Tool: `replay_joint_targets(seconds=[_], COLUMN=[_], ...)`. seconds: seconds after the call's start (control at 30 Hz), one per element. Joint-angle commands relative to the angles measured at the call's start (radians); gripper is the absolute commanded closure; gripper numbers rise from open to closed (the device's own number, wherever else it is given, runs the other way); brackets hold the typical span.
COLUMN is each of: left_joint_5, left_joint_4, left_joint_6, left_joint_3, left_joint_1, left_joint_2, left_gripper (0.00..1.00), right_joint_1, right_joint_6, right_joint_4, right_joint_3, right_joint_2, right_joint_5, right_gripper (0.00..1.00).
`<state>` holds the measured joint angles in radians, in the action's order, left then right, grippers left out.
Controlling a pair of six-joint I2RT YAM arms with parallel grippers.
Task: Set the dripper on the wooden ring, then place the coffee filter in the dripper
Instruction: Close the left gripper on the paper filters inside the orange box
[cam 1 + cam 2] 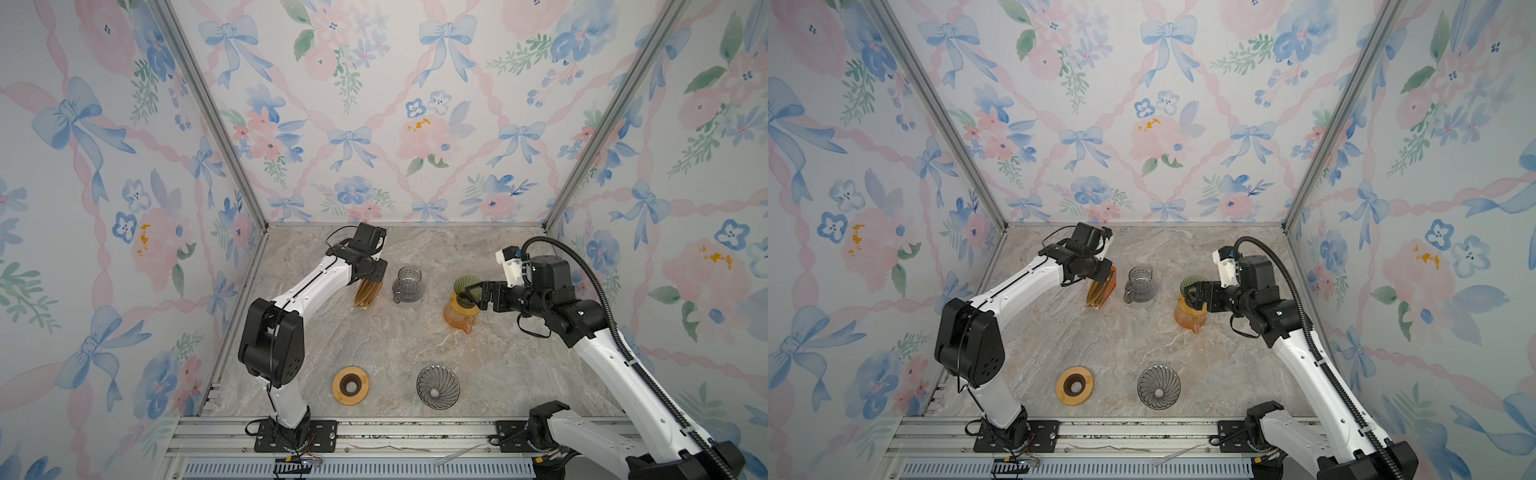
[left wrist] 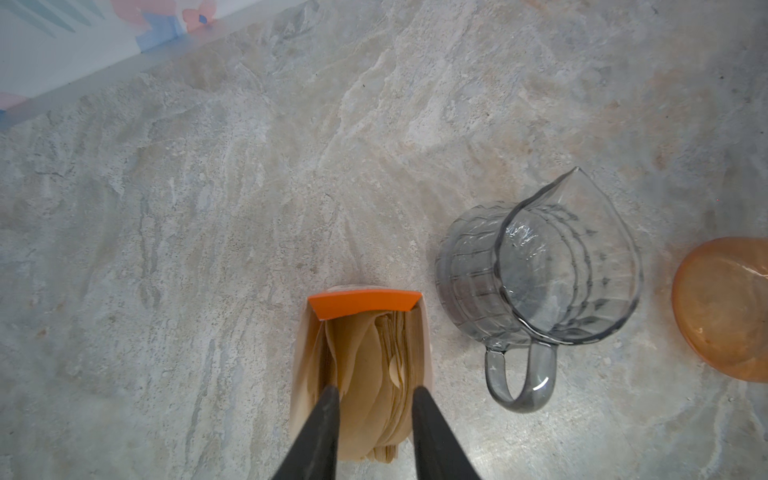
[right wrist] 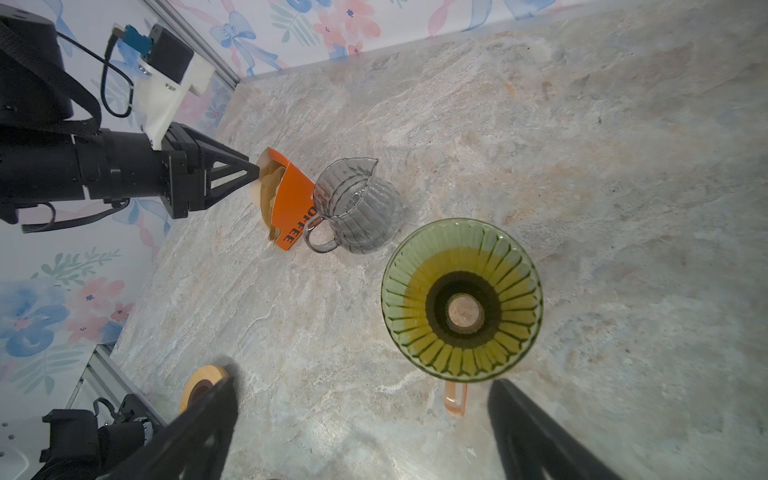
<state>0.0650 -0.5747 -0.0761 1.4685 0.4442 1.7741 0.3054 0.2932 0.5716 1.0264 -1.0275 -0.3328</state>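
While I watch the left wrist feed, the left gripper (image 2: 376, 390) moves in just above the open orange filter box (image 2: 365, 305), its two fingers (image 2: 328, 411) set narrowly apart above the brown coffee filters (image 2: 365, 365) standing inside. No paper lies between them yet. The filters are all in the box, at the far left of the marble table (image 1: 374, 340). Just right of the box stands a grey glass pitcher (image 2: 540, 274).

Further right, the green dripper (image 3: 415, 332) sits on top of an orange carafe (image 1: 457, 318). The right gripper (image 3: 363, 383) hovers beside it with jaws spread wide, holding nothing. Near me, a wooden ring (image 1: 350, 385) and a grey ribbed dripper (image 1: 438, 386) lie apart.
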Motion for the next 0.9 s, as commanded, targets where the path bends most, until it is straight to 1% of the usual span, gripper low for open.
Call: replay_joint_targets(seconds=[0.0,0.27,0.5,0.7,0.87], left_joint_5=[0.012,0.018,0.061,0.065,0.067], left_joint_4=[-0.028,-0.025,-0.025,-0.025,-0.025], left_joint_6=[0.023,0.030,0.032,0.033,0.034], left_joint_3=[0.033,0.061,0.050,0.052,0.055], left_joint_1=[-0.005,-0.005,-0.005,-0.005,-0.006], left_joint_2=[0.036,0.086,0.080,0.089,0.103], left_gripper=[0.73,0.76,0.78,0.79,0.82], right_joint_1=[0.017,0.018,0.019,0.020,0.020], right_joint_6=[-0.019,-0.026,-0.024,-0.024,-0.023], right_joint_4=[0.022,0.030,0.024,0.023,0.022], right_joint_3=[0.031,0.040,0.032,0.030,0.028], right_joint_2=[-0.005,-0.010,-0.012,-0.009,-0.010], right_joint_5=[0.013,0.025,0.021,0.021,0.021], right_gripper=[0.04,0.04,0.04,0.04,0.04])
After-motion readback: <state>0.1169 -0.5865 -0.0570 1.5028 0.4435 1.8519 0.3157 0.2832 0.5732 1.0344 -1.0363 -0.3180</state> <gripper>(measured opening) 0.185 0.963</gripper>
